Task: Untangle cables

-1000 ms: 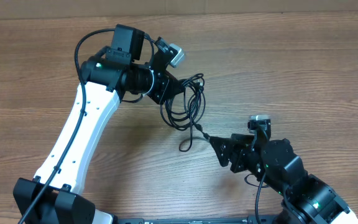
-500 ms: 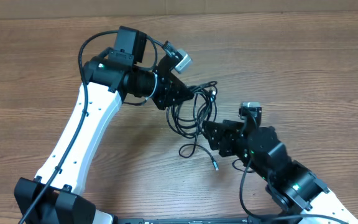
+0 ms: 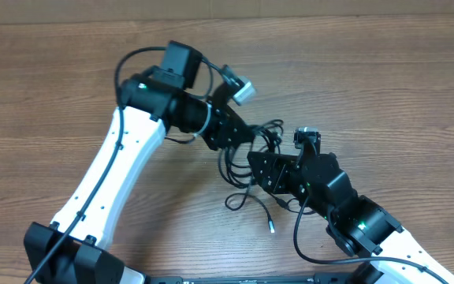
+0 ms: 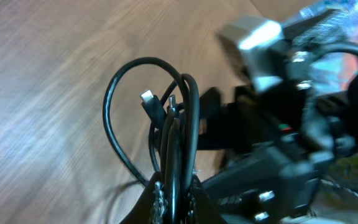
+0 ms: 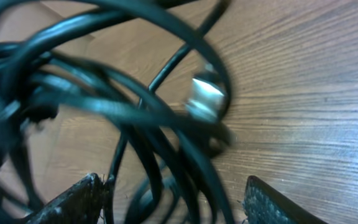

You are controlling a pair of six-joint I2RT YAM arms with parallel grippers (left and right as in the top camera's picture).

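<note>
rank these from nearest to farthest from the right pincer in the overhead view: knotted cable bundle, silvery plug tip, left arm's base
1. knotted cable bundle, right at the tips of the right pincer
2. silvery plug tip, hanging loose, nearer the robot's side
3. left arm's base, far bottom-left corner

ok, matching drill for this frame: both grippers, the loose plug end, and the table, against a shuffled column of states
Things:
1. left gripper
2. right gripper
3. loose plug end
4. table

States:
A. open, strands crossing in front of it
B. brown wood grain
C. shut on the cables
D. hanging in the air, apart from both grippers

Pairs: 1-C, 2-A, 3-D, 4-B
</note>
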